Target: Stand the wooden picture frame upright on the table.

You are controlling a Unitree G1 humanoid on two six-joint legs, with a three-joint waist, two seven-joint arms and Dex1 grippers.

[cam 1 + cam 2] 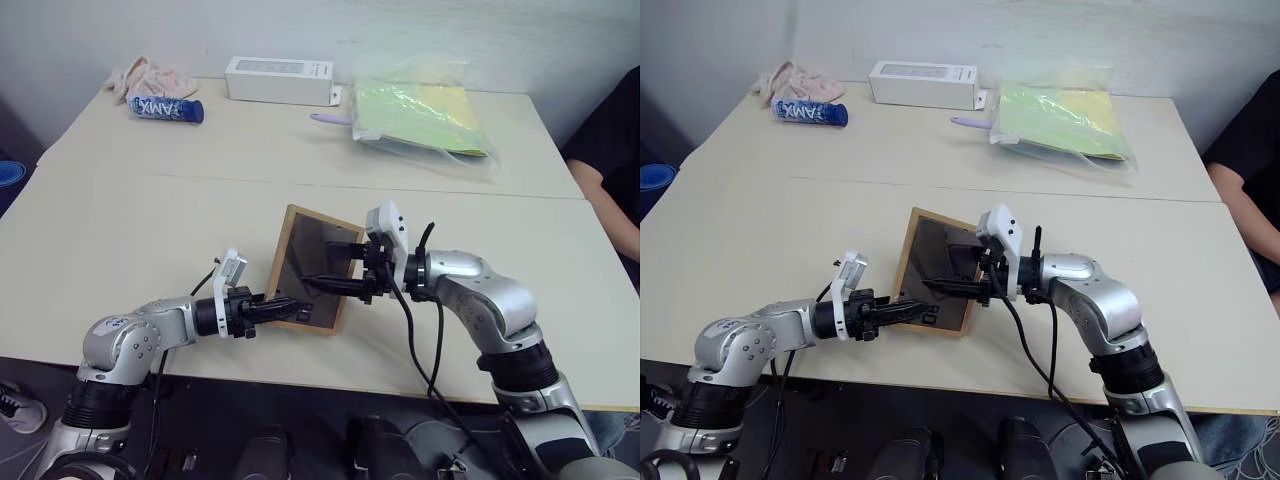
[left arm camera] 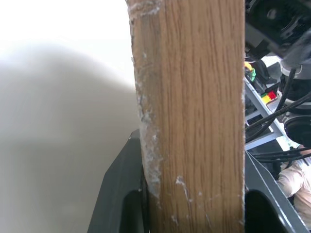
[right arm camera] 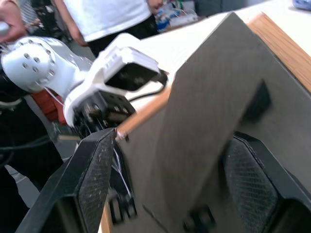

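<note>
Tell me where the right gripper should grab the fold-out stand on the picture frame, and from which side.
Probably the stand's free edge, coming in from the robot's right, behind the picture frame. The frame is tilted up with its dark back facing the robot, left gripper clamped on its lower wooden edge. The flap already lifts off the back, and the right gripper's open fingers straddle it, so a pinch across its thin edge seems easiest.

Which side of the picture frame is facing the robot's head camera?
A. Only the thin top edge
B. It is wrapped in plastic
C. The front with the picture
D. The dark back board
D: the wooden picture frame shows its dark back board with the fold-out stand, ringed by light wood, while the left gripper holds its lower edge and the right gripper is at the stand.
</note>
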